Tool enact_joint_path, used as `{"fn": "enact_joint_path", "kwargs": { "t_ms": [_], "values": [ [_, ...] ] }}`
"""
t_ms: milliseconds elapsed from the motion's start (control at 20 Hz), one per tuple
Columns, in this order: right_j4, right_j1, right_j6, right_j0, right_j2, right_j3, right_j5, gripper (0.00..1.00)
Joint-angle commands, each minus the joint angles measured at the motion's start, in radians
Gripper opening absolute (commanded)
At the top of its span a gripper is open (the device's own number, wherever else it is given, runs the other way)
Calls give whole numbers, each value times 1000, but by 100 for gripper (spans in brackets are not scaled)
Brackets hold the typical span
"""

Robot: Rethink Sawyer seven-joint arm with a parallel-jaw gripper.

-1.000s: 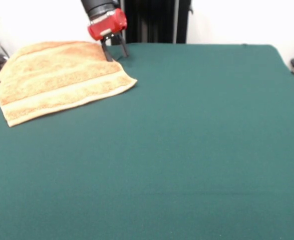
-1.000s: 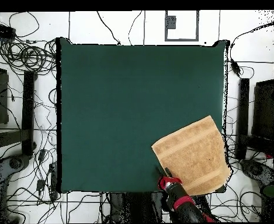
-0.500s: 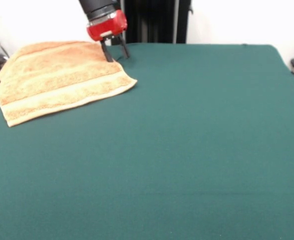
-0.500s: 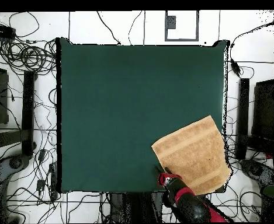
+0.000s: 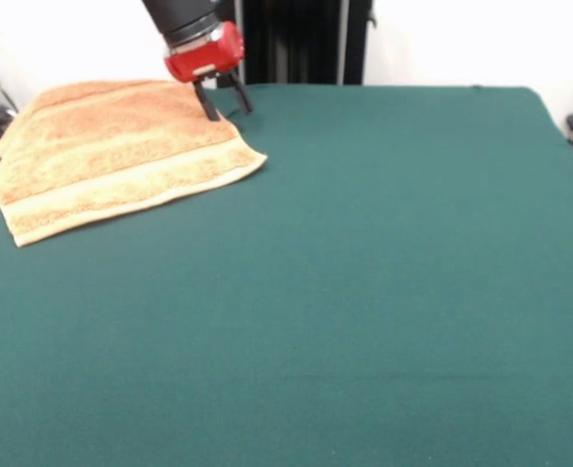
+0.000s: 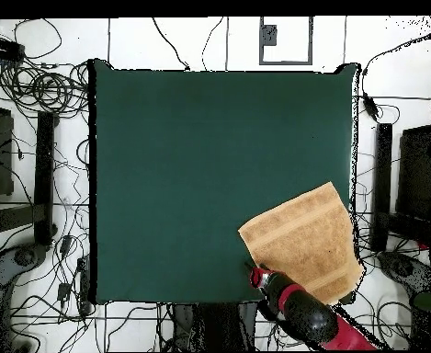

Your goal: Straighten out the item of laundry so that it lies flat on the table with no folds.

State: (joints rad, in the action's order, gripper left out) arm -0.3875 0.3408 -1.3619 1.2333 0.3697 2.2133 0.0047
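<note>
The item of laundry [image 5: 111,156] is an orange-tan towel with woven stripes, spread at the far left corner of the green table [image 5: 364,292]. In the overhead view the towel [image 6: 303,244] lies at the lower right, part of it over the table's [image 6: 182,165] edge. My red and black gripper [image 5: 226,109] stands open at the towel's far right edge, one finger at the cloth, the other over bare felt. From above, the gripper [image 6: 255,273] sits at the towel's lower left edge.
Cables [image 6: 35,87] and dark stands [image 6: 384,184] lie on the floor around the table. A black upright post [image 5: 305,39] stands behind the table.
The arm above the gripper has swung sideways and tilted more; the fingertips stay at nearly the same spot by the towel's edge. The towel has not moved.
</note>
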Motion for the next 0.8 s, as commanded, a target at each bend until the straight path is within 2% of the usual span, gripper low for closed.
{"fn": "enact_joint_path", "kwargs": {
  "t_ms": [50, 600, 700, 800],
  "values": [
    [108, -50, -120, -89, 73, -219, 167, 100],
    [102, -101, -113, -80, 93, -261, 164, 100],
    [94, -127, -103, -74, 101, -279, 159, 100],
    [80, -192, -78, -56, 118, -317, 149, 100]
  ]
}}
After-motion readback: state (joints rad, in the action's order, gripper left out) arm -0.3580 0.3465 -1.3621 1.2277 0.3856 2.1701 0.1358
